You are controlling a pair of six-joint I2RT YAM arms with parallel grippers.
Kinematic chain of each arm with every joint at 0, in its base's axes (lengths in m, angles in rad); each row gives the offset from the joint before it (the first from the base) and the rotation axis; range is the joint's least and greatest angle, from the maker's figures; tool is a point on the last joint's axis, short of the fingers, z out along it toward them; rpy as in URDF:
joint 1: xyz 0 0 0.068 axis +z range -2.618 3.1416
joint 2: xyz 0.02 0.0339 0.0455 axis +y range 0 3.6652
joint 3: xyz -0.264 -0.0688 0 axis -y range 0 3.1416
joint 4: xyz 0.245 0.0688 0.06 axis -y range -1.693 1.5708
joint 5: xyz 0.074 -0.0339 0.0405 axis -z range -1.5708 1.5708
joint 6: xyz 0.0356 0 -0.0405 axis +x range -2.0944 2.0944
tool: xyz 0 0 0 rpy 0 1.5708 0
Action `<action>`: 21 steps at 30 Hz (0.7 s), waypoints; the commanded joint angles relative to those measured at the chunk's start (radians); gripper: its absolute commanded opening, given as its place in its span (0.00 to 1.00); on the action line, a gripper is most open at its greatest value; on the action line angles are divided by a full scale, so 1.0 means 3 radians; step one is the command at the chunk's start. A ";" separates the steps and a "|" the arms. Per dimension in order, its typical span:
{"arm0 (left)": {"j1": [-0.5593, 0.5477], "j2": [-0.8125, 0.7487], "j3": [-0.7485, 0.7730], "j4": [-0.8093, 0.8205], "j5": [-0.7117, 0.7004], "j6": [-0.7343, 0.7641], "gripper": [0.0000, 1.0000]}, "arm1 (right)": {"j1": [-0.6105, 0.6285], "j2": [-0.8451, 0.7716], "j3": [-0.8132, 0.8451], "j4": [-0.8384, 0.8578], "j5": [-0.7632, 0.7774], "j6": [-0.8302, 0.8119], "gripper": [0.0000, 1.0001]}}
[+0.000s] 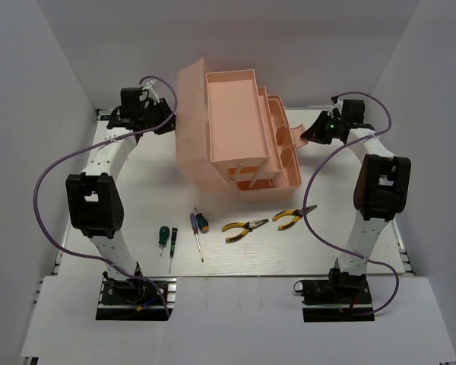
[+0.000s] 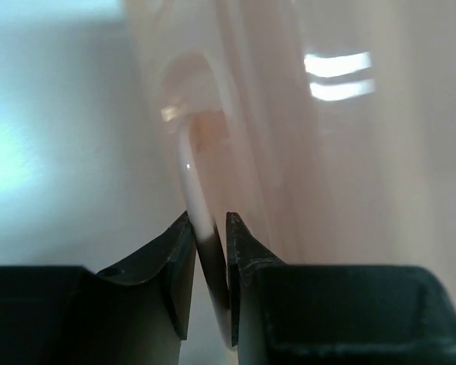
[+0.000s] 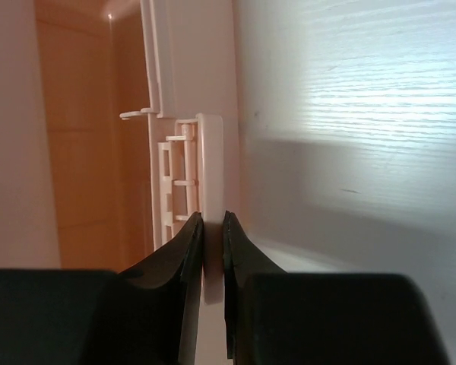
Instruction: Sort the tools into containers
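Observation:
The peach-pink toolbox (image 1: 235, 129) stands open at the back, with its trays (image 1: 232, 114) fanned out and its lid (image 1: 190, 125) tipped up to the left. My left gripper (image 1: 169, 118) (image 2: 210, 228) is shut on the thin pale lid handle (image 2: 188, 167). On the box's right side, my right gripper (image 1: 304, 137) (image 3: 213, 220) is shut on the flat latch tab (image 3: 210, 160). The tools lie in a row in front of the box: four screwdrivers and two yellow-handled pliers (image 1: 245, 228) (image 1: 293, 217).
White walls close in the table on the left, right and back. Purple cables (image 1: 49, 182) (image 1: 319, 190) loop off both arms; the right one hangs close to the right pliers. The arm bases (image 1: 133, 293) (image 1: 338, 293) sit at the near edge.

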 commanded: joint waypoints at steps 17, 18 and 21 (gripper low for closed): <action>0.0324 -0.0144 -0.0559 0.0048 -0.0096 0.0251 0.10 | -0.0238 -0.0220 -0.0306 0.0274 0.0271 -0.0090 0.00; 0.0359 -0.0144 -0.0559 0.0048 -0.0096 0.0221 0.15 | -0.0238 -0.0225 -0.0311 0.0274 0.0265 -0.0085 0.00; 0.0401 -0.0108 -0.0559 0.0048 -0.0096 0.0221 0.23 | -0.0233 -0.0225 -0.0341 0.0294 0.0235 -0.0090 0.00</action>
